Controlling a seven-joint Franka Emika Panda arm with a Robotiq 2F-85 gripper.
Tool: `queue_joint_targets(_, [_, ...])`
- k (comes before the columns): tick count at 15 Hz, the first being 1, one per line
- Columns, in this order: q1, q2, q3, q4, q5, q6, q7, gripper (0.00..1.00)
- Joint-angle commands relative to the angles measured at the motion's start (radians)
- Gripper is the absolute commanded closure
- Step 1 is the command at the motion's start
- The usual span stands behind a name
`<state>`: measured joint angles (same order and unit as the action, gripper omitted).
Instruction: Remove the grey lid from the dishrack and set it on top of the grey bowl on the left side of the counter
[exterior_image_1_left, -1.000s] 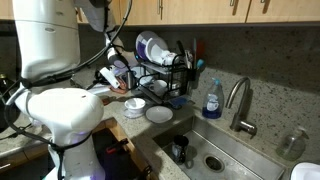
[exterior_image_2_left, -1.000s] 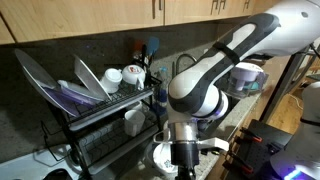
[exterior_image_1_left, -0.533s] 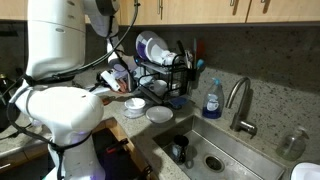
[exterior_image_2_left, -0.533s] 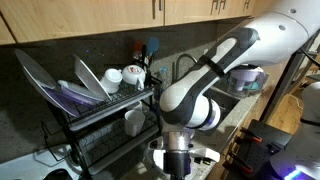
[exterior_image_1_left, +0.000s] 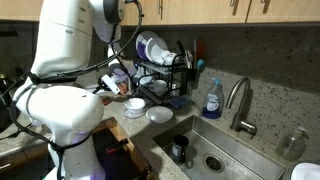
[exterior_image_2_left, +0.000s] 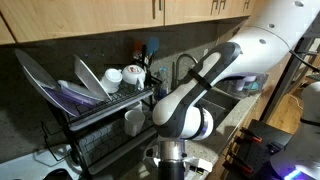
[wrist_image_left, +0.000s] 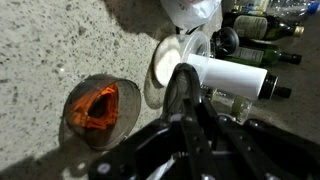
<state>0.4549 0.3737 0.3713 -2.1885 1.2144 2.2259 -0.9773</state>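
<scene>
The gripper (wrist_image_left: 189, 118) is nearly pressed together: in the wrist view it is a dark mass rising from the bottom edge. In an exterior view the arm comes down at bottom centre of the frame, below and right of the dishrack (exterior_image_2_left: 105, 112).

The grey lid (exterior_image_2_left: 37, 76) leans tilted in the upright slots of the rack's upper tier, at the far left of that frame, with plates (exterior_image_2_left: 80, 98) next to it and two mugs (exterior_image_2_left: 120, 74) further right.

In the wrist view, a bowl (wrist_image_left: 127, 105) holding something orange sits on the speckled counter (wrist_image_left: 60, 40) at left centre. A white disc (wrist_image_left: 165, 62) stands near it, and a white cylinder (wrist_image_left: 236, 80) lies to the disc's right. Bottles (wrist_image_left: 262, 25) are in the upper right corner.
</scene>
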Motion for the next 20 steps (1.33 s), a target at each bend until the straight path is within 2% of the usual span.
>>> queue_joint_targets(1, [-0.004, 0.062, 0.002, 0.056, -0.003, 0.007, 0.035, 0.97])
queue_joint_targets(11, [-0.019, 0.179, -0.011, 0.169, -0.006, -0.014, 0.097, 0.97])
queue_joint_targets(20, [-0.024, 0.214, -0.010, 0.181, -0.007, -0.020, 0.142, 0.97])
